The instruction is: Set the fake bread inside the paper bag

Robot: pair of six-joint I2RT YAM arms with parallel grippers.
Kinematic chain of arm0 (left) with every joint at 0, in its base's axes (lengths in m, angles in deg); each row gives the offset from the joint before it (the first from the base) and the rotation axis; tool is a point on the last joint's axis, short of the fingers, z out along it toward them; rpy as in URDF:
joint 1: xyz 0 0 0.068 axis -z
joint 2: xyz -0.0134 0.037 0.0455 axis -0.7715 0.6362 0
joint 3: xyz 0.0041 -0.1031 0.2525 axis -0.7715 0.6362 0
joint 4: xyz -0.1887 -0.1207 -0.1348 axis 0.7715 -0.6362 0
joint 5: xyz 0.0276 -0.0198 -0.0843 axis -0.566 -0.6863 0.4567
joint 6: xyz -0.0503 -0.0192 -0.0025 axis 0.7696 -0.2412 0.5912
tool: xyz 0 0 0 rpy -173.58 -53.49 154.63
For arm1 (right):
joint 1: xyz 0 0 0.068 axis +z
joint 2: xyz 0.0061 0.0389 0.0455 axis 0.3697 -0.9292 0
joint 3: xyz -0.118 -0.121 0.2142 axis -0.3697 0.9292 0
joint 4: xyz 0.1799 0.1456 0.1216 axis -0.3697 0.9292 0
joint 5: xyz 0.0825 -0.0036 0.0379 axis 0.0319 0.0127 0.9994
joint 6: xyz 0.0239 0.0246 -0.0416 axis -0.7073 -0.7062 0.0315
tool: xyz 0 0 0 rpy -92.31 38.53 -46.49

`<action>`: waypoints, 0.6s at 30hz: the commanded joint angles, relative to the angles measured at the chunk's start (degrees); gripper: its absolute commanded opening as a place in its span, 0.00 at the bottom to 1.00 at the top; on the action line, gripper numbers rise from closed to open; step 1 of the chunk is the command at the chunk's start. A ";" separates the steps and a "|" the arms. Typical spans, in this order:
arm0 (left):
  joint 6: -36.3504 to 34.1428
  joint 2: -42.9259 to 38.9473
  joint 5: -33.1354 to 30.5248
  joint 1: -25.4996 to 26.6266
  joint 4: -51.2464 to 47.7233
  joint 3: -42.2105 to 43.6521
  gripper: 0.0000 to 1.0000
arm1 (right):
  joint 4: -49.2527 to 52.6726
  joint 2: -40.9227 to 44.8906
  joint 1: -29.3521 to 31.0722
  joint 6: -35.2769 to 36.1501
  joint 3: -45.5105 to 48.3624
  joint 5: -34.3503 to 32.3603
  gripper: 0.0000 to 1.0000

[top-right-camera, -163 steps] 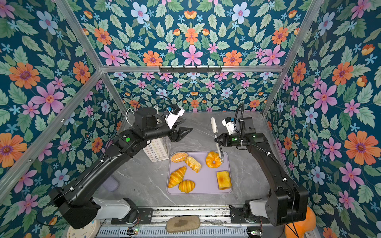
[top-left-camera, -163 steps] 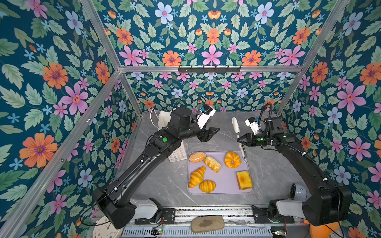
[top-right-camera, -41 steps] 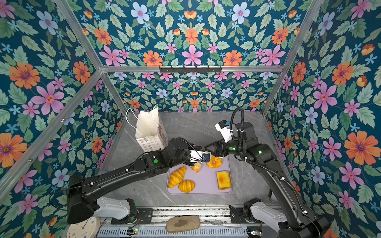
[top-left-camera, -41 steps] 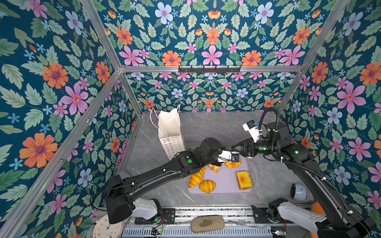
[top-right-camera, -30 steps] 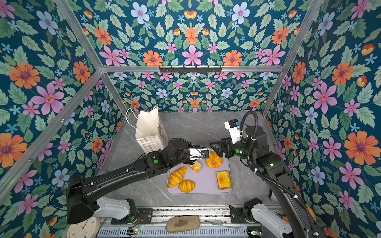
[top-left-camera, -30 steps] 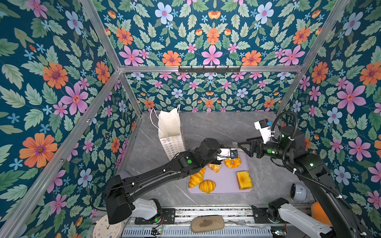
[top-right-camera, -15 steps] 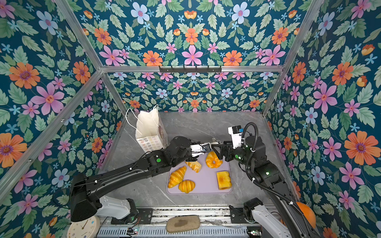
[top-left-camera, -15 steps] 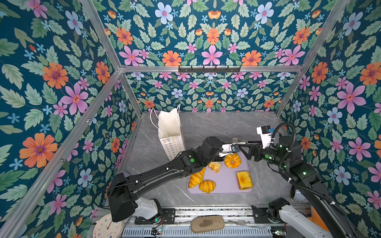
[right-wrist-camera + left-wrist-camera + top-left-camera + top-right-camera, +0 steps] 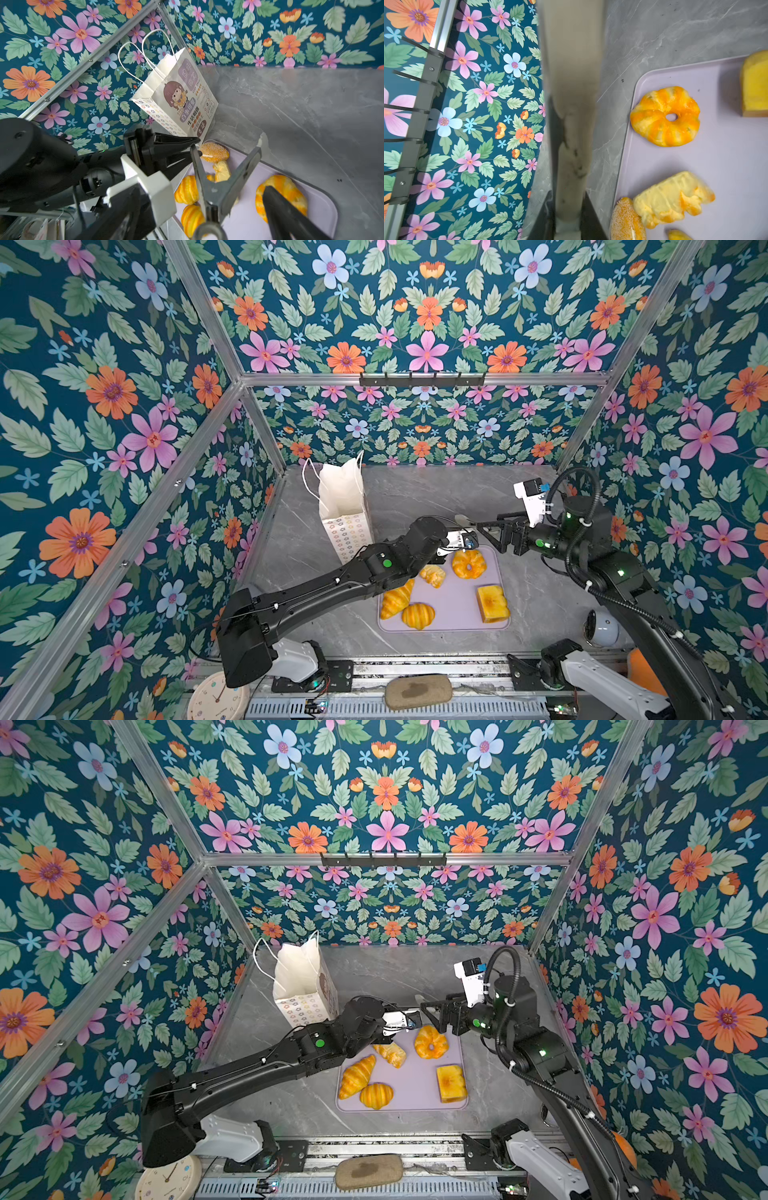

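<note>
**Top views.**
- Paper bag [image 9: 345, 506]: upright, mouth open, far left on the bench [image 9: 424, 493], apart from the lilac tray [image 9: 453, 608].
- Fake bread, on the tray:
  - ring bun [image 9: 468, 564], far side
  - flaky twist [image 9: 432, 575], just left of the ring bun
  - long croissant [image 9: 397, 598] and short croissant [image 9: 417, 615], near left, just beside each other
  - toast block [image 9: 492, 603], near right
- Left gripper [image 9: 466, 536] and right gripper [image 9: 489, 526]: tip to tip above the tray's far edge.

**Left wrist view.**
- Left jaws: clamped on a pale arm of the tongs [image 9: 571, 145].
- Speckled oval bun [image 9: 625, 218]: on the tray, against the flaky twist.

**Right wrist view.**
- Right jaws: wide apart, with the tongs' ringed hinge between them. Contact cannot be told.
- All six bread pieces lie on the tray, outside the bag.
</note>
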 commanded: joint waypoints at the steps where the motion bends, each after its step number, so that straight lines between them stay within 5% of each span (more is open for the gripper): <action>1: -3.60 -0.76 -0.69 0.15 0.03 -0.19 0.00 | 10.88 -2.86 0.03 2.49 -4.36 2.27 0.92; 9: -9.85 -1.86 0.10 0.76 -0.25 1.40 0.00 | 23.70 -9.50 0.03 6.08 -11.98 0.45 0.90; 18: -14.39 -0.48 -1.79 0.85 1.30 1.35 0.00 | 24.76 -12.03 0.06 5.15 -8.86 4.78 0.85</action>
